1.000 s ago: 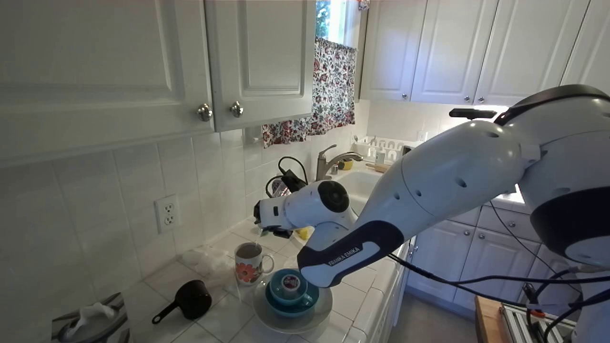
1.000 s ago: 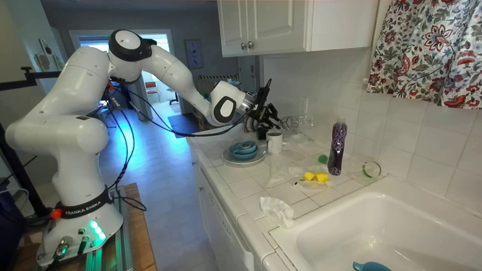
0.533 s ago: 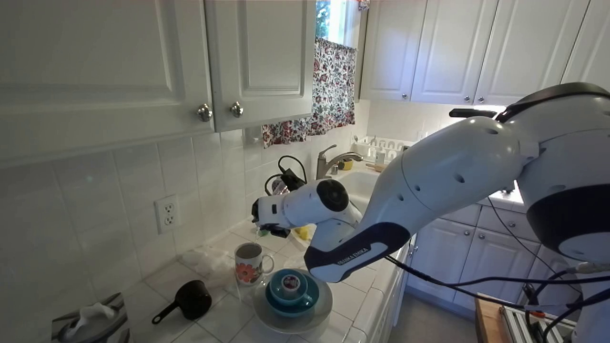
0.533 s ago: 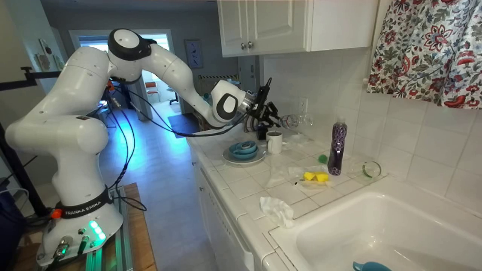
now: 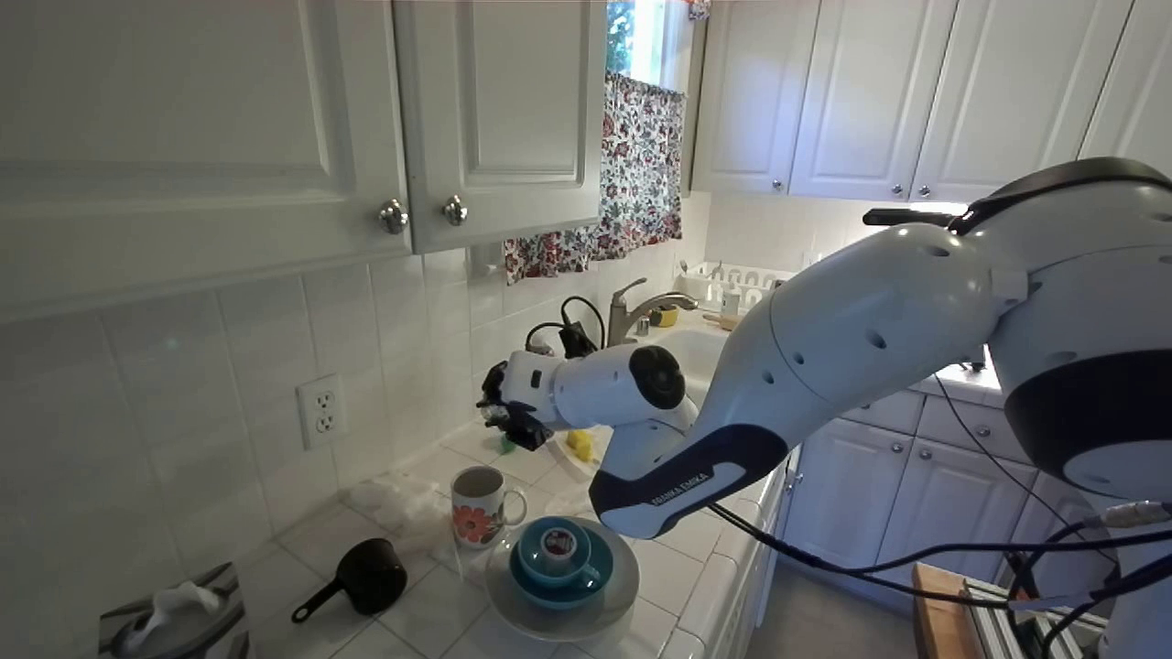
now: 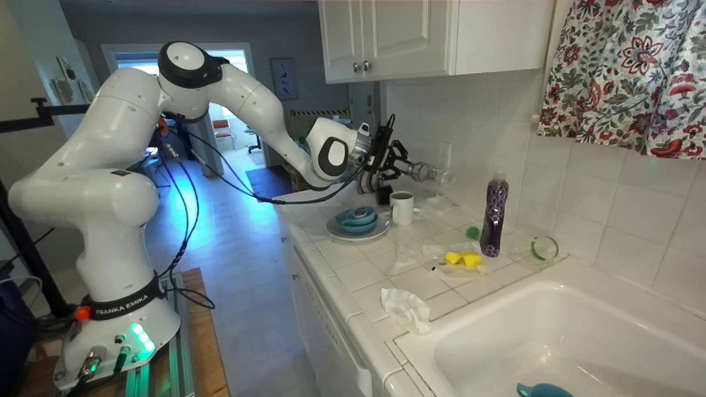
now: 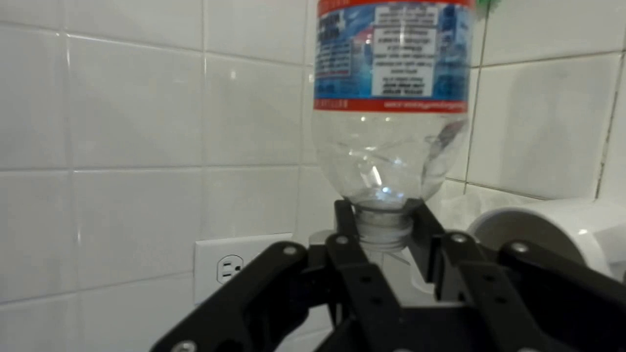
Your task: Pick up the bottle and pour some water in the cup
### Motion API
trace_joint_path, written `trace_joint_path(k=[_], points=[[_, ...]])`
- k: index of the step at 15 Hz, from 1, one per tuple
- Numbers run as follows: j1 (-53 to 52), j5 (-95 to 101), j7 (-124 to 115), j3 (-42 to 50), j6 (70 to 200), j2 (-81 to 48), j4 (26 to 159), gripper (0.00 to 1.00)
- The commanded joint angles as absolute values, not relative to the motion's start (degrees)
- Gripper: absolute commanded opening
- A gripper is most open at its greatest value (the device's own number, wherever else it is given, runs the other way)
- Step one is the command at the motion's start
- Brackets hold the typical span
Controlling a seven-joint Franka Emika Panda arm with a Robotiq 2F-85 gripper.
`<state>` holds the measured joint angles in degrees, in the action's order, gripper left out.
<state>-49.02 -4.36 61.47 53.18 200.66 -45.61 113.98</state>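
Currently in my gripper (image 7: 383,217): the clear plastic bottle (image 7: 391,122) with a red-and-blue label, pinched by the neck.
Jaws: closed in from both sides; my wrist view gives me a black finger (image 7: 346,220) against each flank of that neck.
Bottle's lie: over on its side, close to level, held up off the counter (image 6: 358,273), its base end pointing toward the tiled wall (image 6: 469,121); I read that best in an exterior view.
White mug (image 5: 478,508): upright on the counter, red flower on its side, lower than the gripper in both exterior views. My wrist view is rolled over, so there the mug looks laid sideways at lower right, rim toward the bottle's neck.
Mouth over mug: whether the two line up, I cannot tell from here.
Fill: I cannot make out a level in either one.
Plate (image 5: 623,586): just beside the mug, carrying a teal bowl (image 5: 549,599) with a teal cup (image 5: 536,560) nested in it.
Black scoop (image 5: 368,578): near the mug, handle turned away from it.
Purple bottle (image 6: 493,218): upright near the sink (image 6: 496,331), well apart from the mug.
Yellow item (image 6: 463,258): lying just beside the purple bottle, near its foot.
Green item (image 6: 472,232): near the same bottle, too small for me to name.
Crumpled white wad (image 6: 405,310): at the sink's edge.
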Motion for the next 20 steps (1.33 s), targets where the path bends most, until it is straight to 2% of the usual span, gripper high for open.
trace_joint_path(k=[1,10,20], points=[[-48.0,-5.2,54.8,52.5,205.2,-44.9,115.5,0.08],[-46.2,-20.1,39.3,50.9,215.0,-48.4,113.4,0.08],[-45.0,-38.8,25.5,50.1,214.0,-50.6,107.1,0.08]])
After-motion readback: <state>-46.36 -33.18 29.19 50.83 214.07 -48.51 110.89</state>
